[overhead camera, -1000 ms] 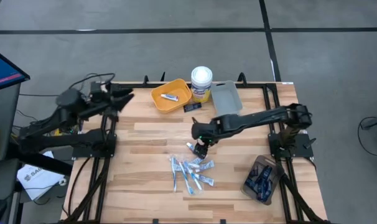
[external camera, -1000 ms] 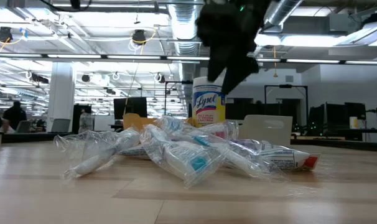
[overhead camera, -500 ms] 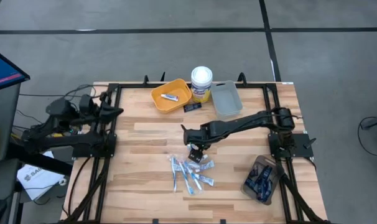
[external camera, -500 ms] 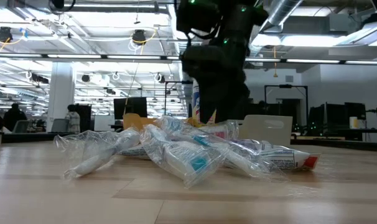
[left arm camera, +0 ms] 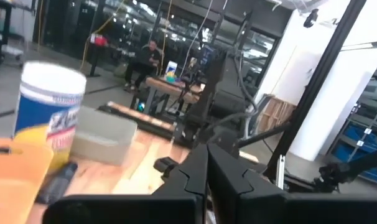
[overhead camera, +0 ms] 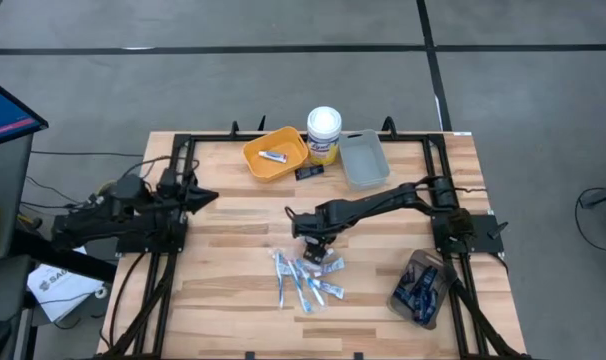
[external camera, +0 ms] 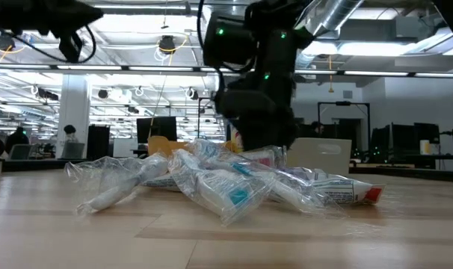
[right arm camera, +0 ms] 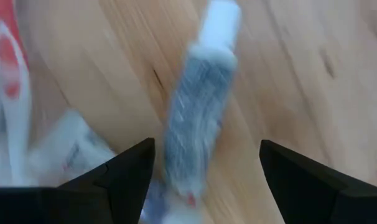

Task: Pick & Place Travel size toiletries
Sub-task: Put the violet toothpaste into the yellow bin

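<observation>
The right gripper (overhead camera: 316, 240) hangs over mid-bench with fingers (right arm camera: 120, 177) spread wide around a tube (right arm camera: 198, 124), not gripping it. The toiletries (overhead camera: 305, 276) pile lies toward the bench's near edge. The left gripper (overhead camera: 205, 197), fingers together, moves by the left edge.

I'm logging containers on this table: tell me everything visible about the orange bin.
The orange bin is a shallow, roughly square tray with rounded corners, plastic by its look, turned at an angle near the table's far edge, left of the white-lidded canister. One small white-and-blue tube lies inside. A dark packet lies on the wood beside it. Neither arm touches it.
</observation>
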